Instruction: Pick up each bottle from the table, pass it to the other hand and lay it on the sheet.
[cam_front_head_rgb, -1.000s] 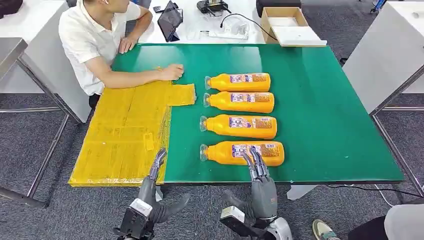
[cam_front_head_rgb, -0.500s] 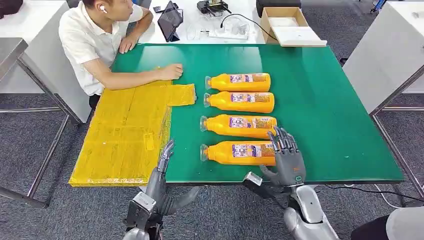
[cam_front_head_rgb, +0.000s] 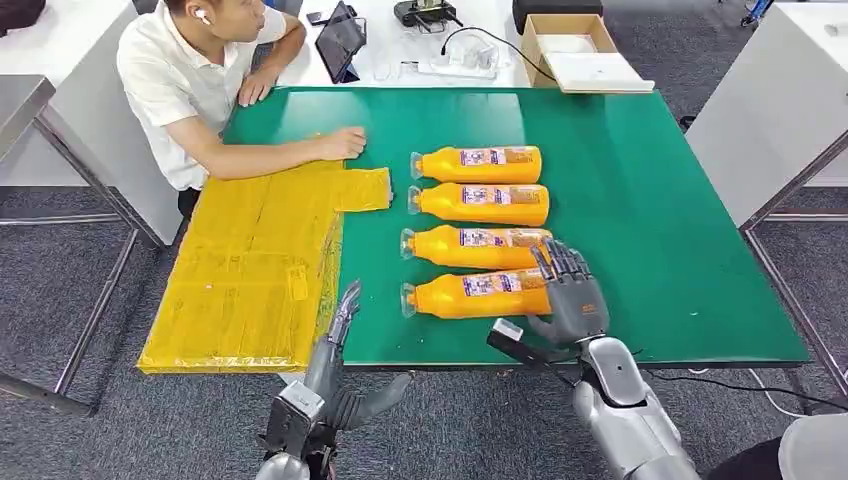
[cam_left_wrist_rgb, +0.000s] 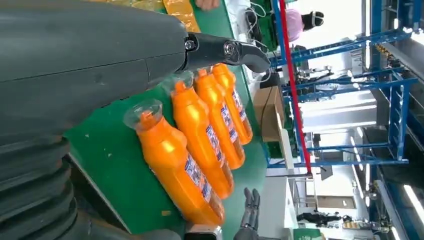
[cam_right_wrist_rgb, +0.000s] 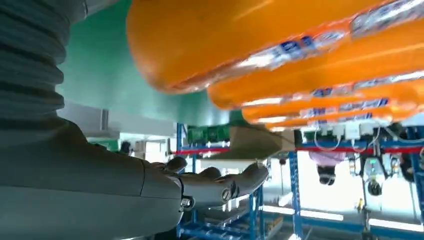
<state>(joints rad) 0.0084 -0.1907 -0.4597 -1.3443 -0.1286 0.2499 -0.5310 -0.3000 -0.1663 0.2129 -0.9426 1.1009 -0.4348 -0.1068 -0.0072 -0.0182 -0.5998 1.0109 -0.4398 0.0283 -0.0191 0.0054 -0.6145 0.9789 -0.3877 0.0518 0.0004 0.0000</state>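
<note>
Four orange bottles lie side by side on the green table (cam_front_head_rgb: 650, 230), caps pointing toward the yellow sheet (cam_front_head_rgb: 250, 270). The nearest bottle (cam_front_head_rgb: 470, 294) lies slightly skewed, close to the second bottle (cam_front_head_rgb: 475, 247). My right hand (cam_front_head_rgb: 568, 295) stands at its base end, fingers spread and pointing up, palm against the bottle, thumb below. In the right wrist view that bottle (cam_right_wrist_rgb: 250, 40) sits just off the palm of the right hand (cam_right_wrist_rgb: 100, 180), whose fingers are stretched out. My left hand (cam_front_head_rgb: 340, 320) is held flat and straight at the table's front edge beside the sheet, holding nothing.
A person (cam_front_head_rgb: 190, 80) sits at the far left corner with one hand (cam_front_head_rgb: 345, 143) resting on the sheet's far edge. Behind the table are a cardboard box (cam_front_head_rgb: 575, 45), a tablet (cam_front_head_rgb: 340, 40) and cables. Bare green table lies to the right of the bottles.
My right hand swung from the bottle's middle out to its base end and pressed in; the nearest bottle shifted away and skewed toward the second. My left hand rose a little.
</note>
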